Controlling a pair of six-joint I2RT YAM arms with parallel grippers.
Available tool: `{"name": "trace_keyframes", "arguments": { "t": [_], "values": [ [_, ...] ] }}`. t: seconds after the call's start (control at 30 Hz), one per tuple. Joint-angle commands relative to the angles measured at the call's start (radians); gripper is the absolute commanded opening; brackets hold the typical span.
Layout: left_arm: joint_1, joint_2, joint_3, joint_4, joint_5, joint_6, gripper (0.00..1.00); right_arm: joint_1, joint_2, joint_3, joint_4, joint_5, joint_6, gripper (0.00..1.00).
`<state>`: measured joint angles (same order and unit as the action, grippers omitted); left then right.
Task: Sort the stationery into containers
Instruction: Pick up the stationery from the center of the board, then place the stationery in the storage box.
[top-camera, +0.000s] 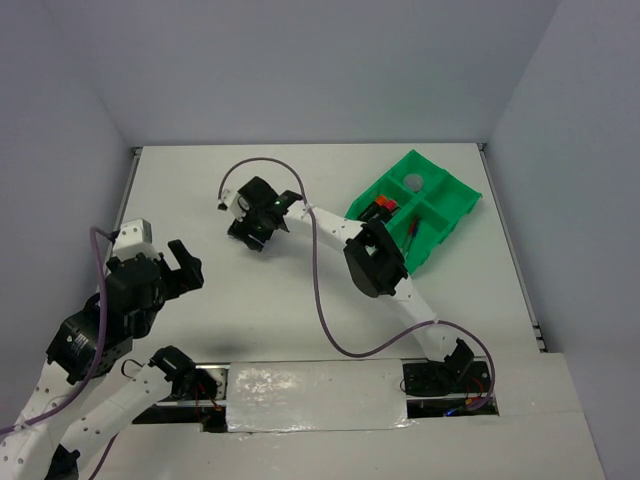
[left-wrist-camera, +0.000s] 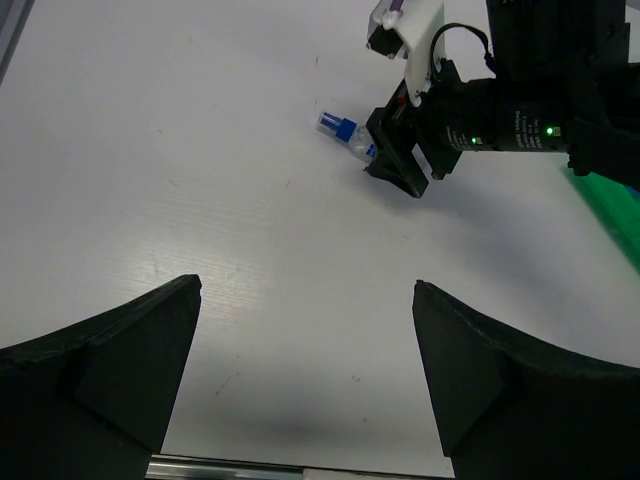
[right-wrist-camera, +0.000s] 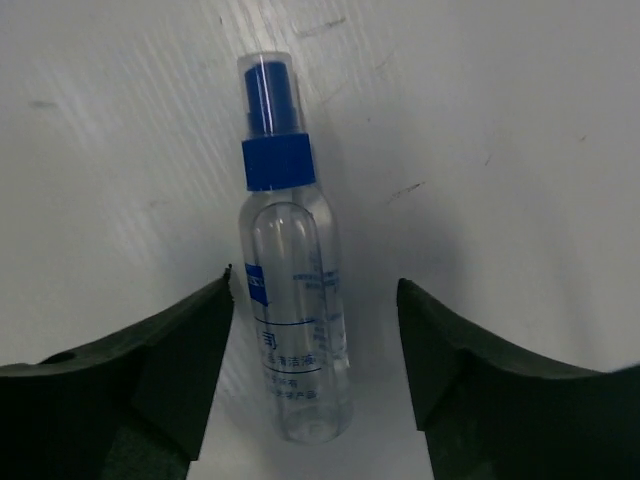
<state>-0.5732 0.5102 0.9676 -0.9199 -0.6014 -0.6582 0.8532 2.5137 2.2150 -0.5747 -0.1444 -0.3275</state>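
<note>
While the right claw (right-wrist-camera: 315, 290) stands wide open, gripping nothing, the clear spray bottle (right-wrist-camera: 295, 330) lies between its fingers on the table (top-camera: 250, 300), left of middle. Left claw (left-wrist-camera: 307, 290) hangs open, empty, near-left. Green tray (top-camera: 463, 193) sits far right.

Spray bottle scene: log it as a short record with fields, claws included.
item: clear spray bottle, blue cap, lying on the table
right claw: open, straddling the bottle, gaps on both sides
left claw: open, empty, above the table
green tray: holds a grey round piece and a thin red pen, separate compartments
</note>
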Motion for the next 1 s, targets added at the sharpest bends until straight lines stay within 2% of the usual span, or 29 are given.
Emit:
{"name": "trace_keyframes", "arguments": {
  "t": [0.0,0.13,0.23,0.27,0.3,0.37,0.4,0.47,0.5,0.57,0.6,0.63,0.67,0.7,0.73,0.77,0.8,0.83,0.97],
  "values": [
    [-0.005,-0.015,-0.003,0.035,-0.006,0.003,0.99,0.010,0.005,0.051,-0.065,0.013,-0.044,0.68],
    [-0.005,-0.015,-0.004,0.038,-0.001,0.006,0.99,0.018,-0.009,-0.003,-0.106,-0.058,-0.070,0.54],
    [-0.005,-0.016,-0.004,0.038,-0.001,0.008,0.99,0.017,-0.052,-0.081,-0.053,-0.058,-0.052,0.10],
    [-0.005,-0.016,-0.004,0.039,0.000,0.008,0.99,0.017,-0.078,-0.116,-0.009,-0.046,-0.033,0.00],
    [-0.005,-0.019,-0.004,0.039,0.000,0.009,0.99,0.014,-0.169,-0.233,0.136,-0.026,0.031,0.00],
    [-0.005,-0.022,-0.007,0.044,0.003,0.011,0.99,-0.012,-0.300,-0.448,0.304,-0.081,0.103,0.00],
    [-0.005,-0.024,-0.007,0.044,0.005,0.012,0.99,-0.032,-0.443,-0.516,0.375,-0.239,0.173,0.00],
    [-0.005,-0.025,-0.009,0.049,0.005,0.012,0.99,-0.084,-0.597,-0.665,0.673,-0.364,0.276,0.00],
    [-0.005,-0.029,-0.010,0.050,0.009,0.014,0.99,-0.145,-0.739,-0.816,0.890,-0.350,0.414,0.00],
    [-0.005,-0.030,-0.010,0.050,0.009,0.014,0.99,-0.215,-0.849,-0.958,1.008,-0.221,0.520,0.00],
    [-0.005,-0.033,-0.012,0.050,0.011,0.014,0.99,-0.261,-0.892,-0.968,0.962,-0.105,0.563,0.00],
    [-0.005,-0.036,-0.013,0.053,0.011,0.014,0.99,-0.273,-0.936,-0.959,0.897,0.215,0.565,0.00],
    [-0.005,-0.038,-0.013,0.052,0.011,0.015,0.99,-0.285,-0.941,-0.907,0.821,0.379,0.562,0.00],
    [-0.005,-0.045,-0.013,0.053,0.014,0.017,0.99,-0.301,-0.935,-0.875,0.671,0.522,0.567,0.00],
    [-0.005,-0.047,-0.015,0.055,0.014,0.017,0.99,-0.354,-0.899,-0.832,0.589,0.739,0.584,0.00],
    [-0.005,-0.050,-0.017,0.058,0.015,0.017,0.99,-0.400,-0.877,-0.749,0.499,0.787,0.605,0.00],
    [-0.005,-0.056,-0.017,0.058,0.017,0.019,0.99,-0.448,-0.853,-0.712,0.336,0.798,0.660,0.00],
    [-0.005,-0.058,-0.018,0.061,0.018,0.020,0.99,-0.558,-0.828,-0.677,0.267,0.798,0.692,0.00],
    [-0.005,-0.061,-0.020,0.065,0.023,0.023,0.99,-0.755,-0.738,-0.635,0.184,0.706,0.717,0.00]
  ]
}}
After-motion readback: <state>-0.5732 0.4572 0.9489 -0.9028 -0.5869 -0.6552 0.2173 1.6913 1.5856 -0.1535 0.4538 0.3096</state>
